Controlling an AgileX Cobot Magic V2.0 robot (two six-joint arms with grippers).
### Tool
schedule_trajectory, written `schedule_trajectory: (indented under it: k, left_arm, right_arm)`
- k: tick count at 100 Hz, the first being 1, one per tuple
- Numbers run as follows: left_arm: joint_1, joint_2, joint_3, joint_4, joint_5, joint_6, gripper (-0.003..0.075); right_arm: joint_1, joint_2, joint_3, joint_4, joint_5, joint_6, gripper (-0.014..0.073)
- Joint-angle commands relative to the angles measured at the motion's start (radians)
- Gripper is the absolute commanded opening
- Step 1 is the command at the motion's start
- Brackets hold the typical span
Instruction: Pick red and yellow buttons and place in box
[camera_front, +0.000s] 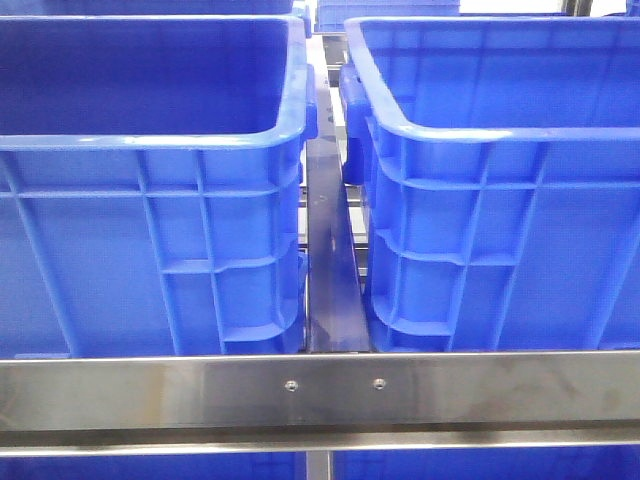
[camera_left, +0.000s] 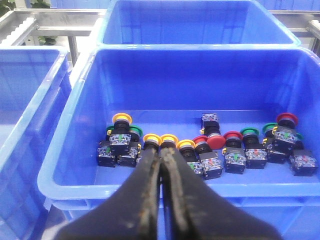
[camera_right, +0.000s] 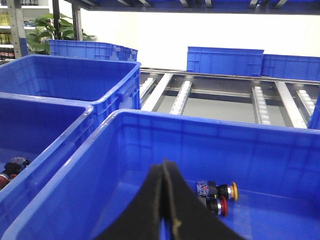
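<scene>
In the left wrist view a blue bin (camera_left: 70, 180) holds several push buttons in a row: yellow-capped ones (camera_left: 121, 119), red-capped ones (camera_left: 216, 141) and green-capped ones (camera_left: 248, 132). My left gripper (camera_left: 160, 150) is shut and empty, above the bin's near wall, its tips pointing at two yellow buttons (camera_left: 168, 138). In the right wrist view another blue bin (camera_right: 90, 170) holds a yellow button (camera_right: 227, 190) and a red button (camera_right: 218, 206). My right gripper (camera_right: 165, 165) is shut and empty above that bin. The front view shows neither gripper.
The front view shows two tall blue bins (camera_front: 150, 250) (camera_front: 500, 230) side by side behind a steel rail (camera_front: 320, 390). More blue bins (camera_left: 200, 22) and a roller conveyor (camera_right: 215, 97) stand behind. A neighbouring bin (camera_right: 30, 150) holds a button (camera_right: 12, 167).
</scene>
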Motion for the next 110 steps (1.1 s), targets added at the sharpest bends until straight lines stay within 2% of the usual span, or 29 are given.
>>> schedule_trajectory:
  k: [1,21,33,40,59,73,90,110]
  left_arm:
    - [0.001,0.014,-0.025,0.005,-0.08,-0.009,-0.0019]
    - [0.001,0.014,-0.025,0.005,-0.08,-0.009,-0.0019]
    - [0.001,0.014,-0.025,0.005,-0.08,-0.009,-0.0019]
    - [0.001,0.014,-0.025,0.005,-0.08,-0.009,-0.0019]
    - [0.001,0.014,-0.025,0.005,-0.08,-0.009,-0.0019]
    - [0.001,0.014,-0.025,0.005,-0.08,-0.009,-0.0019]
    - [0.001,0.014,-0.025,0.005,-0.08,-0.009,-0.0019]
    - [0.001,0.014,-0.025,0.005,-0.08,-0.009,-0.0019]
  right_arm:
    - [-0.001,0.002,-0.024,0.009,-0.034,-0.009,-0.0068]
    - [-0.001,0.002,-0.024,0.004,-0.034,-0.008,-0.0068]
    - [-0.001,0.002,-0.024,-0.109,-0.034,0.075,-0.0068]
    - [-0.001,0.002,-0.024,-0.246,-0.034,0.213,-0.0068]
    - [-0.001,0.002,-0.024,-0.712,-0.038,0.713,-0.0068]
    - [0.0,0.002,-0.022,-0.938,-0.06,0.946,-0.0068]
    - [0.05,-0.026,0.034,-1.035,-0.148,1.003,-0.0068]
    - [0.089,-0.11,0.168,-1.048,-0.249,1.003,-0.0068]
